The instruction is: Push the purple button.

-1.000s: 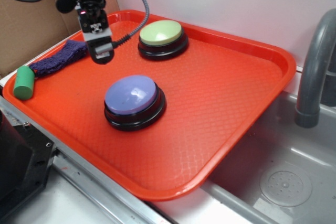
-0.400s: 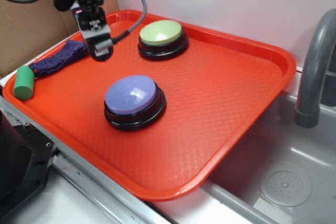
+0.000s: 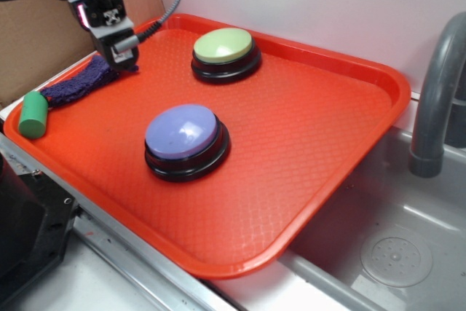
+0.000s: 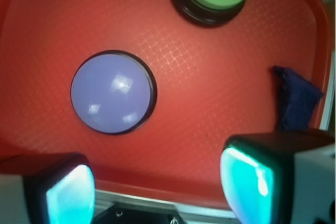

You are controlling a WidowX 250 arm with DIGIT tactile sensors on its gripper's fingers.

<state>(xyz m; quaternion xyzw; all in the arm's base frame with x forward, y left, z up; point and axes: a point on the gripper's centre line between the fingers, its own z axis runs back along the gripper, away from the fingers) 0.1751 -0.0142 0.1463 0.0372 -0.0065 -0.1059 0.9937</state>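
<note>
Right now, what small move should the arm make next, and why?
Probably swing the tool toward the purple button until it is above the dome. The tool hangs over the tray's far left edge by the purple cloth, well off the button.

Carrier: an orange-red tray [image 3: 342, 136], beside a steel sink.
Middle: purple button [image 3: 182, 133].
Behind it, toward the tray's far rim: green button [image 3: 224, 46].
To the purple button's left, on that rim: dark purple knitted cloth [image 3: 80, 83], with a green cylinder [image 3: 33, 114] at its outer end.
</note>
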